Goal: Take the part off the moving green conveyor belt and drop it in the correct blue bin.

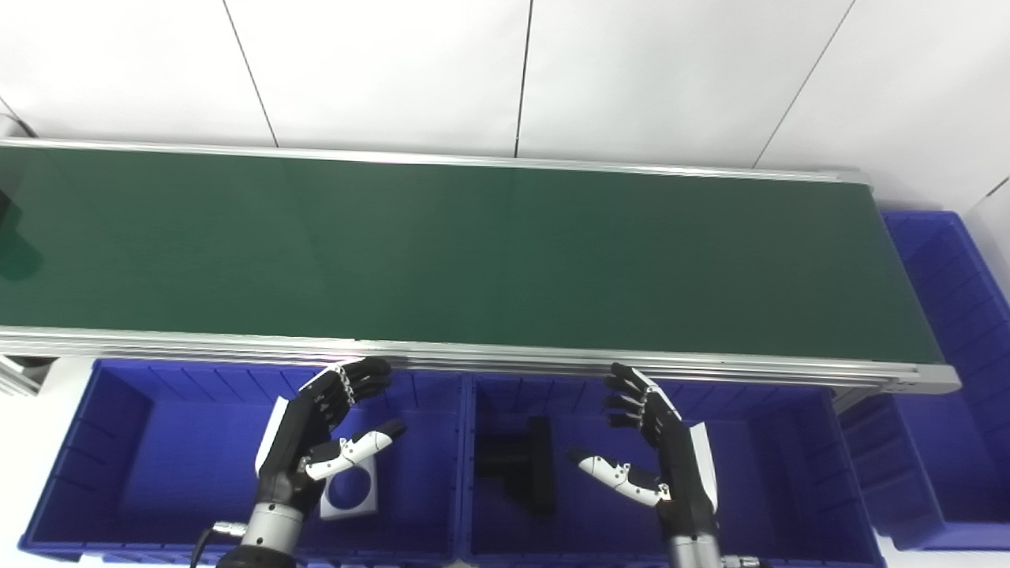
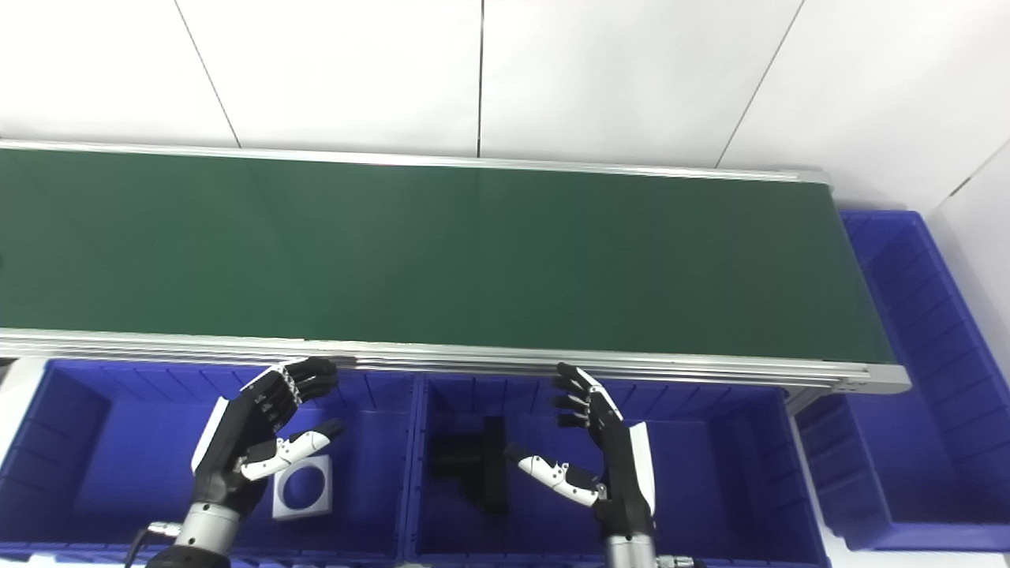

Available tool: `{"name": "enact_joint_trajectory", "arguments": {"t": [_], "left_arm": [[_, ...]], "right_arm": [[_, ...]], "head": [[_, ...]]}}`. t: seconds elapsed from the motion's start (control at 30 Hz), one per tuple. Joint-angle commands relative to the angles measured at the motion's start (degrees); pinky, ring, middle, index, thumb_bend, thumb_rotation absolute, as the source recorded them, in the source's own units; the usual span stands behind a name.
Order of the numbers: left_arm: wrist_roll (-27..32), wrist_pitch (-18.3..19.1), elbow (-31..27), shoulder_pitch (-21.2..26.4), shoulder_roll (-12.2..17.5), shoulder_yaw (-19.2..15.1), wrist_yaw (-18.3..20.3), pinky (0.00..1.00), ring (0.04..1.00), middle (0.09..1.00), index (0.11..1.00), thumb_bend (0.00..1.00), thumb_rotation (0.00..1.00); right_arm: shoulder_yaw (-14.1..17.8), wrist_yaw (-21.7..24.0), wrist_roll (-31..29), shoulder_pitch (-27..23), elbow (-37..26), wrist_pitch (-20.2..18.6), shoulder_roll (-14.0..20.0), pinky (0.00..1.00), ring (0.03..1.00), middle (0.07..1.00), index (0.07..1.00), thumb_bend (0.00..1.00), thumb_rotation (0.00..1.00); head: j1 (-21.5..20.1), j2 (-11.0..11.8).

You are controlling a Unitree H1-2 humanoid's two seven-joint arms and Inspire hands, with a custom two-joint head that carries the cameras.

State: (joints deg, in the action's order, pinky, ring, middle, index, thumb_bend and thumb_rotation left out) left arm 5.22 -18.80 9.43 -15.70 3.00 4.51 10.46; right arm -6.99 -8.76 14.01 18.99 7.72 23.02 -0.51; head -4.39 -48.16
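Note:
The green conveyor belt (image 1: 473,252) runs across the view with a dark part at its far left edge. Below its near rail stand two blue bins. The left bin (image 1: 118,457) holds a white square part with a round hole (image 1: 351,493). The right bin (image 1: 773,465) holds a black part (image 1: 525,465). My left hand (image 1: 316,434) hovers open over the left bin, fingers apart, holding nothing. Over the right bin my right hand (image 1: 663,450) is open too, palm facing inward, just right of the black part.
A third blue bin (image 1: 955,315) sits past the belt's right end. Aluminium rails (image 1: 552,359) edge the belt. A white wall rises behind. A dark shape (image 1: 8,237) shows at the belt's far left edge.

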Motion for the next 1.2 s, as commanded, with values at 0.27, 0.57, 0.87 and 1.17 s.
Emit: {"name": "enact_joint_trajectory", "arguments": {"t": [0.27,0.57,0.87,1.17], "left_arm": [[2.83,-0.73,-0.53,0.19,-0.32,-1.29,0.0,0.74,0.702,0.716,0.668,0.59,0.0],[1.66,-1.02,-1.06,-0.72,-0.67,-0.77,-0.13,0.73,0.699,0.716,0.668,0.59,0.0],[1.67,-1.05,-1.08,-0.63,-0.88,-0.66,-0.11,0.74,0.693,0.711,0.666,0.59,0.0],[1.28,-0.99,-1.71,-0.5,-0.65,-0.85,-0.13,0.73,0.69,0.712,0.667,0.6,0.0]], "right_arm": [[0.06,-0.01,-0.66,-0.1,-1.22,2.95,-0.09,0.63,0.721,0.785,0.814,0.66,0.13],[-0.12,0.23,-1.06,0.09,-1.21,3.15,0.13,0.63,0.716,0.784,0.813,0.66,0.12],[-0.27,-0.08,-1.14,0.12,-0.84,3.6,0.23,0.62,0.706,0.776,0.812,0.66,0.12],[-0.33,0.1,-1.64,0.07,-0.59,3.63,0.29,0.62,0.713,0.782,0.813,0.66,0.12]], "head": [[0.43,0.57],[0.82,0.52],[0.71,0.28],[0.77,0.22]]}}
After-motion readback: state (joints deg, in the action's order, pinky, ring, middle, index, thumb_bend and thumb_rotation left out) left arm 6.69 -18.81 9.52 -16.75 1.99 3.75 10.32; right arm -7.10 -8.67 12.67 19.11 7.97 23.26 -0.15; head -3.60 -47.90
